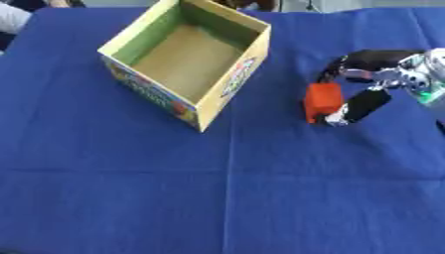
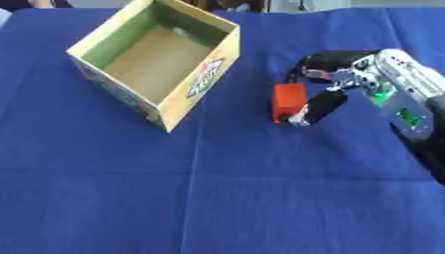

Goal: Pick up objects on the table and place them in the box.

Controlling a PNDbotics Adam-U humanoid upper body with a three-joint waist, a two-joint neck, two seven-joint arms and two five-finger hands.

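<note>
Box (image 1: 193, 59) looks empty so far, so nothing's done yet. The right hand (image 2: 334, 84) has its fingers curled around the orange block (image 2: 288, 100), down at the blue bench (image 1: 217, 198) just right of the box. Lift and drop still to go.

Both head eyes look steeply down – probably from fairly near – sharing box (image 1: 187, 59) and blue table (image 1: 217, 198).

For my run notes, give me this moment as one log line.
stage: grasping | right hand: fingers curled round orange block on blue tablecloth | left hand: not in view | box: open, nothing seen inside, left of block
</note>
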